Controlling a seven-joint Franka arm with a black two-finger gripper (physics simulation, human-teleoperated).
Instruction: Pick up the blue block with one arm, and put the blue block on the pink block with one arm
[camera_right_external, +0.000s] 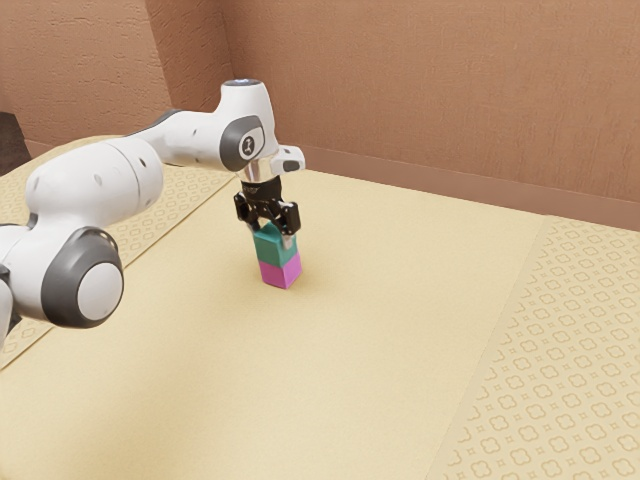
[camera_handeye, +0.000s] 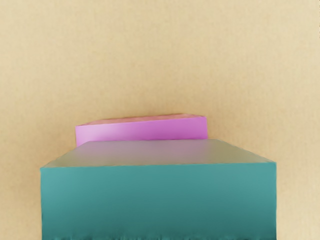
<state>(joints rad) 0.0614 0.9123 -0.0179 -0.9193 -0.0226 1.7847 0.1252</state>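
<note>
The blue block (camera_right_external: 270, 246), teal in colour, rests squarely on top of the pink block (camera_right_external: 280, 271) near the middle of the tan table. My gripper (camera_right_external: 269, 226) comes straight down onto the stack, with one black finger at each side of the blue block's top, shut on it. In the wrist view the blue block (camera_handeye: 157, 200) looms large just under my hand, and an edge of the pink block (camera_handeye: 142, 131) shows beyond it.
The plain tan table surface (camera_right_external: 400, 330) stretches around the stack, with patterned cloth bands (camera_right_external: 560, 370) at the exterior view's right and left. A brown wall (camera_right_external: 450, 90) runs behind the table.
</note>
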